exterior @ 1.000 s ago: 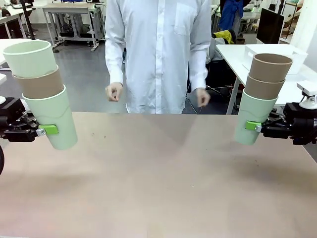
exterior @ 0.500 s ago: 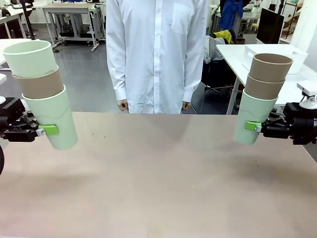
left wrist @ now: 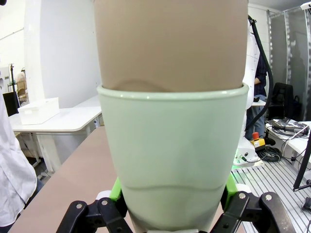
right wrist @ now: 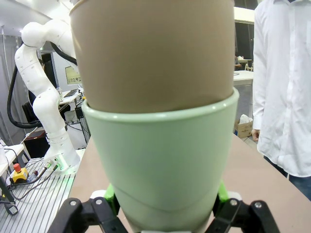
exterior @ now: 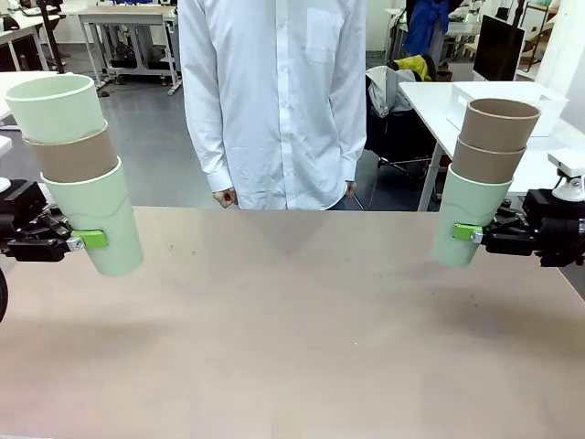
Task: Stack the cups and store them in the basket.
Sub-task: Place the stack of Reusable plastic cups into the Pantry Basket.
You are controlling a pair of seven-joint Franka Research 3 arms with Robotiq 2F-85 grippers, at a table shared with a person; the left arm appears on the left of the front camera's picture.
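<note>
Person [exterior: 270, 101] sidestepped — left pincer [exterior: 101, 240] clamps 3 cups [exterior: 78, 157], right pincer [exterior: 459, 233] 3.

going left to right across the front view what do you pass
left cup stack, held in the left gripper → person in a white shirt at the far side of the table → right cup stack, held in the right gripper
</note>
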